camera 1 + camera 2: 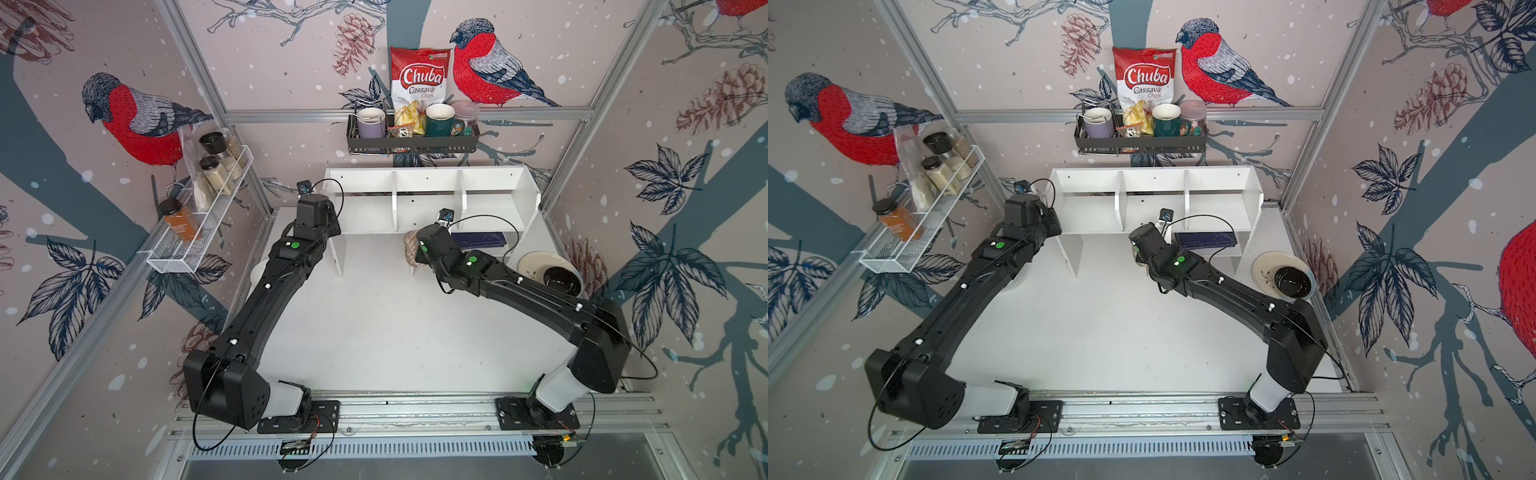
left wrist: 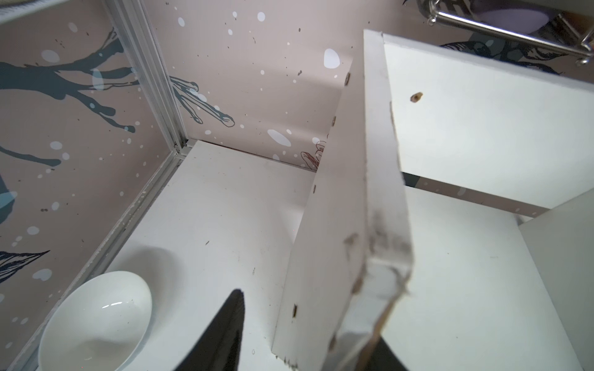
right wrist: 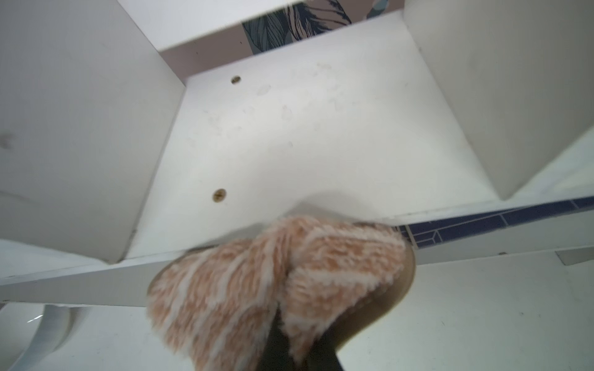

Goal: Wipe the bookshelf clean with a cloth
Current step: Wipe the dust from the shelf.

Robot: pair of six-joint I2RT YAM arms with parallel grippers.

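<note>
white bowl [image 2: 96,321] beside left gripper [image 2: 311,321] astride bookshelf [image 2: 482,128], grip unclear; right gripper [image 3: 295,340] pinches cloth [image 3: 257,282]

Right tool [image 3: 299,350] mostly beneath blurry cloth [image 3: 257,282]

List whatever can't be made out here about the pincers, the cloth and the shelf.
- Left pincer: the left wrist view shows fingers either side of the bookshelf side panel. Whether they clamp it is unclear. The left arm hides it in both top views.
- Right pincer: fingertips buried in the cloth, right wrist view.
- Cloth-to-shelf contact: blurred there; the right arm covers it in both top views.
- White bowl: cut by the frame edge, left wrist view.
</note>
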